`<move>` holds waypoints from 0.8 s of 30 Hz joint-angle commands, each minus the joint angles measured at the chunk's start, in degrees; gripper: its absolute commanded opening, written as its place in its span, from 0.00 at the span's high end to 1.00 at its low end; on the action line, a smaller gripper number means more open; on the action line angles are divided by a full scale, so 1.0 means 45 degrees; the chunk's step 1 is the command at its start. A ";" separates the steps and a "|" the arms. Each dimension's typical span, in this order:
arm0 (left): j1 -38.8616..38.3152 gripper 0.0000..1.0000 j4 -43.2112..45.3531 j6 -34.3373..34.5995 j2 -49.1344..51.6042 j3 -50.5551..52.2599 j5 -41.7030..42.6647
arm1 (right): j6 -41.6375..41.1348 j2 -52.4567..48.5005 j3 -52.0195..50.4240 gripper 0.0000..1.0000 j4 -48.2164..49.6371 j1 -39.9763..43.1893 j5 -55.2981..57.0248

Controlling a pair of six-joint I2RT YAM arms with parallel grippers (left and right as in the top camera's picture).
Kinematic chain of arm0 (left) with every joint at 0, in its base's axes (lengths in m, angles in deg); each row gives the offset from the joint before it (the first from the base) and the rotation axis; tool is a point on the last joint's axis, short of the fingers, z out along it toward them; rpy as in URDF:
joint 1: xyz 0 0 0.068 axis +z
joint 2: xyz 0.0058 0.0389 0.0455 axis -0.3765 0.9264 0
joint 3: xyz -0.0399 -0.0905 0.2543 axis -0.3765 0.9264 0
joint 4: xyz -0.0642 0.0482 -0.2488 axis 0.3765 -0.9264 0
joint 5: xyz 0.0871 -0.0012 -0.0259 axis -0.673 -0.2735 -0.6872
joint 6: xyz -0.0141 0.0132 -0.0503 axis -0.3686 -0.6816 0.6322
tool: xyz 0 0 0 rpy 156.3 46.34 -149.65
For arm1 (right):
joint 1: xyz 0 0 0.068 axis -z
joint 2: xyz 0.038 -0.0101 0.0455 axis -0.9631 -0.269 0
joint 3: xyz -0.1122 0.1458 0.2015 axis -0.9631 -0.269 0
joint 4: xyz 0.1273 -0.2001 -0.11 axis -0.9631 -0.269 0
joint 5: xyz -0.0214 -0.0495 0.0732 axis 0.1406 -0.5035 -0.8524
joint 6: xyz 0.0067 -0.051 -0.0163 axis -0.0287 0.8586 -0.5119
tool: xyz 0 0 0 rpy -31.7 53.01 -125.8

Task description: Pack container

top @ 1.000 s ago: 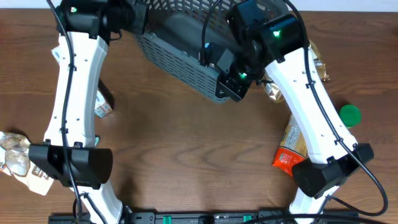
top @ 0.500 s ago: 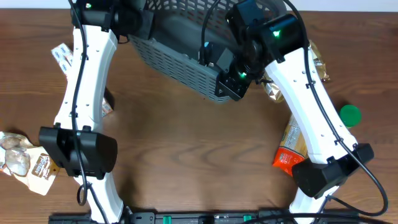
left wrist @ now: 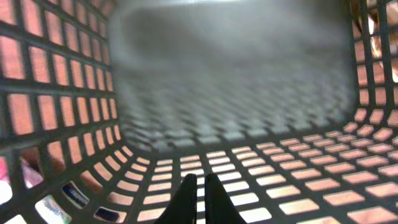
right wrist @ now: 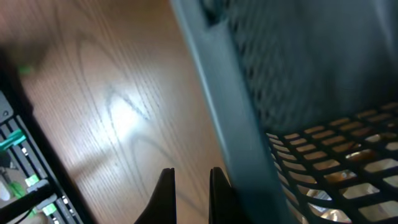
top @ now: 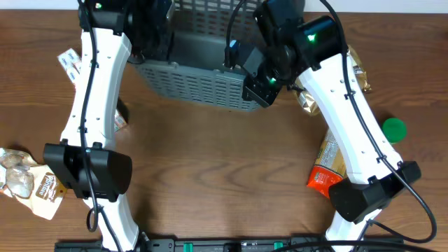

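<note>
Zero groceries packed, as far as I can see: the container (top: pixel 199 84) sits at the tabletop's far edge, floor bare, while the snack bag (top: pixel 28 183) and orange packet (top: pixel 325 175) lie outside. My left gripper (left wrist: pixel 200 180) is closed inside its lattice and my right gripper (right wrist: pixel 193 174) slightly open beside its rim; I can't confirm a hold for either.

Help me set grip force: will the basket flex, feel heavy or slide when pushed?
Basket is probably stiff, given its thick rim and moulded lattice walls. It is likely light for its size: the walls are mostly holes and it looks empty. It could slide easily on the smooth wooden table.
</note>
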 commanded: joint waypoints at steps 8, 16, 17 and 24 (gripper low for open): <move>-0.0593 0.94 -0.0894 0.0073 -0.0034 0.0005 -0.0024 | -0.0515 -0.0141 0.0024 0.99 0.0194 0.0597 0.0695; -0.0709 0.94 -0.0253 0.0068 -0.0481 0.0005 -0.0427 | -0.0656 -0.0131 0.0029 0.99 -0.0039 0.0515 0.0593; -0.0709 0.94 -0.0146 0.0068 -0.0563 0.0000 -0.0631 | -0.0835 -0.0126 0.0029 0.99 -0.0083 0.0437 0.0573; -0.0714 0.87 0.0908 0.0078 -0.1763 -0.0044 -0.1953 | -0.1010 0.0146 0.0058 0.99 -0.0248 -0.0782 0.0267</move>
